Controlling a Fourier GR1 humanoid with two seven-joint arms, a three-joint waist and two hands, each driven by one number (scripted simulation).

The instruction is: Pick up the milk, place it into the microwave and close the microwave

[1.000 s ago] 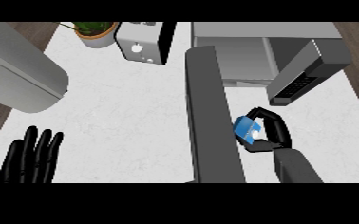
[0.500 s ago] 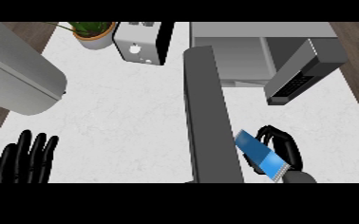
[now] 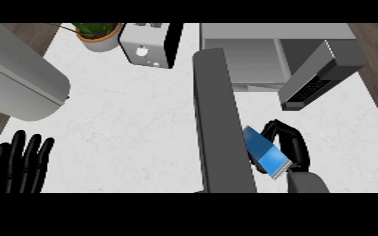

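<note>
No writing, brand, number or sign can be read anywhere. The blue face of the milk carton (image 3: 263, 151) is seen plain (no lettering is made out on it). Pale specks on the microwave's control panel (image 3: 311, 87) are perhaps key markings, but nothing there can be deciphered.

Bright, even light washes the pale counter (image 3: 133, 125).

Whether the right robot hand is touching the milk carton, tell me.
Touching. Head view: the right robot hand curls around the milk carton, fingers wrapped over its edge.
</note>
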